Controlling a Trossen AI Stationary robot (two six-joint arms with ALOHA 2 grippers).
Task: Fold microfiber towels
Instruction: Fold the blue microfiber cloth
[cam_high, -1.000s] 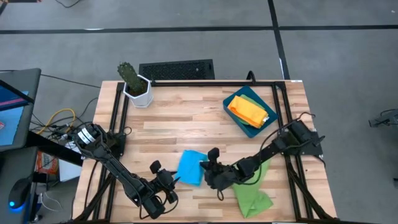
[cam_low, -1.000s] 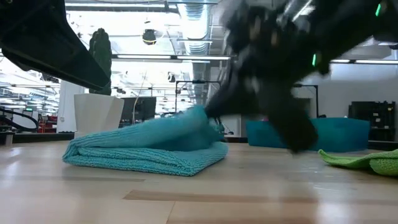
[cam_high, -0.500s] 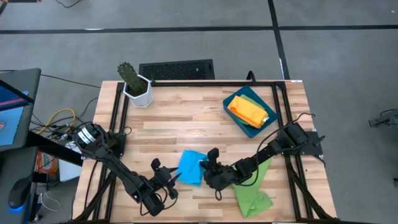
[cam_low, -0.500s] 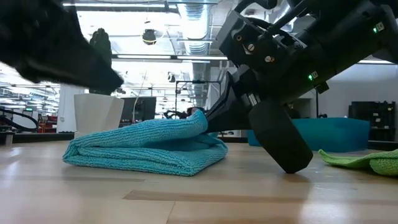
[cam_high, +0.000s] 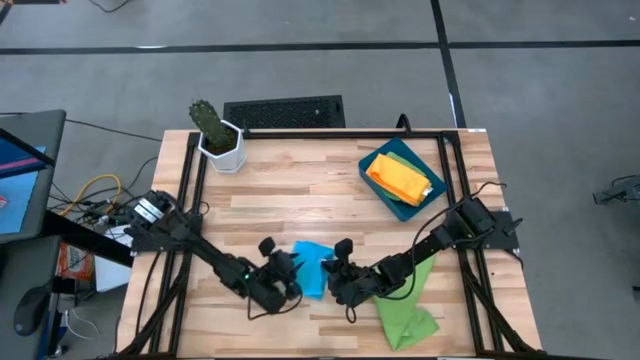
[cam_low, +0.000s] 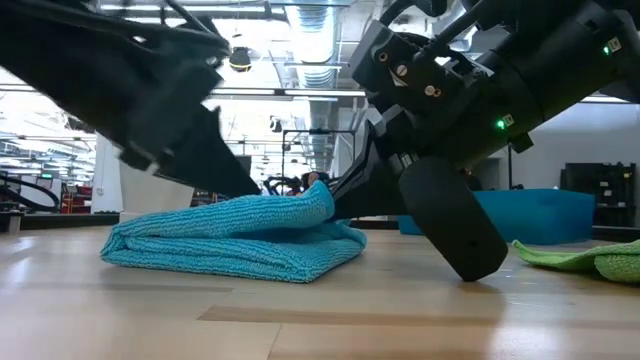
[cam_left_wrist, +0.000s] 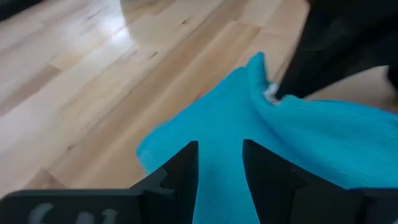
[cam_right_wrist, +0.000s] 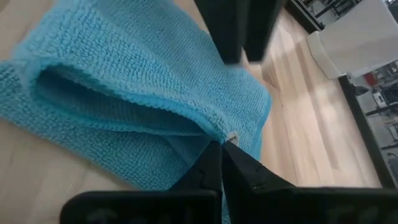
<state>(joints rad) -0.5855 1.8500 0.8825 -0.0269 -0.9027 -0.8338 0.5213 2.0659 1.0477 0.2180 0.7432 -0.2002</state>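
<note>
The wooden table (cam_high: 300, 200) carried everything, with a dark-blue tray (cam_high: 432, 165) at its far right holding the folded orange towel (cam_high: 398, 177) on a green towel (cam_high: 424, 189) that showed only as a strip at its edge. A lime green towel (cam_high: 407, 308) lay crumpled at the near right corner, partly under the right arm. A potted cactus (cam_high: 215, 135) stood at the far left. The bright blue towel (cam_high: 312, 268) lay folded near the middle of the near edge, between the two grippers. The left gripper (cam_high: 287, 283) sat at the towel's left side, its fingers (cam_left_wrist: 185, 167) standing apart over the blue cloth and holding nothing. The right gripper (cam_right_wrist: 222, 149) was at the towel's right edge, its fingers almost together, pinching the upper layer's corner.
</note>
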